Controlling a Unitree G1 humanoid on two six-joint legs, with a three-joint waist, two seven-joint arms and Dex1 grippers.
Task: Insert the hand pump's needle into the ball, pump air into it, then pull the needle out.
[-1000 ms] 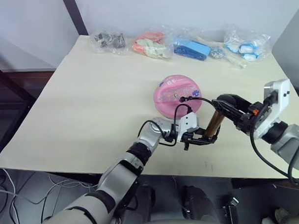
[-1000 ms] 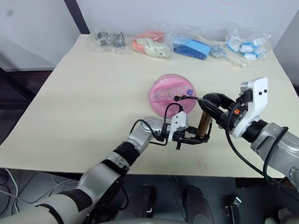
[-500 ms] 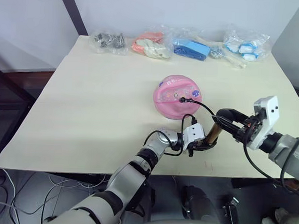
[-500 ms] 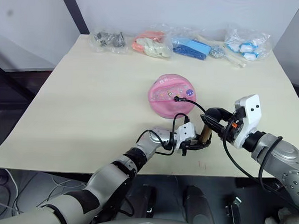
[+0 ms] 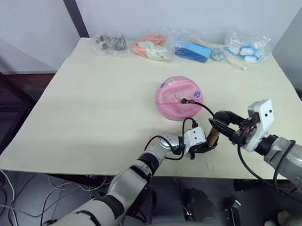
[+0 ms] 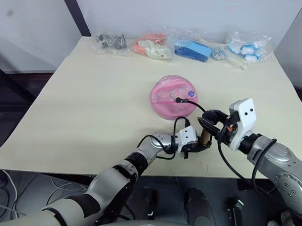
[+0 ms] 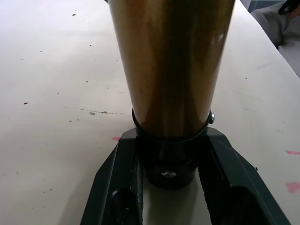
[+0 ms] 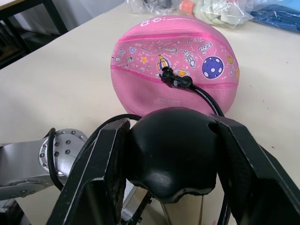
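Observation:
The pink ball [image 5: 178, 96] sits mid-table, saggy at the front. The needle's black fitting [image 8: 172, 79] sits against the ball's front, and the pin itself is hidden. A black hose [image 8: 207, 101] runs from the fitting back to the hand pump [image 5: 212, 135], which stands upright just in front of the ball. My left gripper [image 5: 201, 147] is shut on the pump's black base [image 7: 168, 165], with a finger [image 7: 118, 187] on each side. My right gripper [image 5: 221, 127] is shut on the pump's black handle [image 8: 173, 154], close above the gold cylinder [image 7: 172, 61].
Several plastic bags of small items [image 5: 193, 47] lie along the table's far edge. The table's near edge [image 5: 139, 173] runs close below the pump and my left forearm. Bare tabletop stretches left of the ball.
My right gripper has come down with the handle, so less of the pump shows between handle and base. My left gripper stays clamped on the base, shifted slightly right. The ball has not moved.

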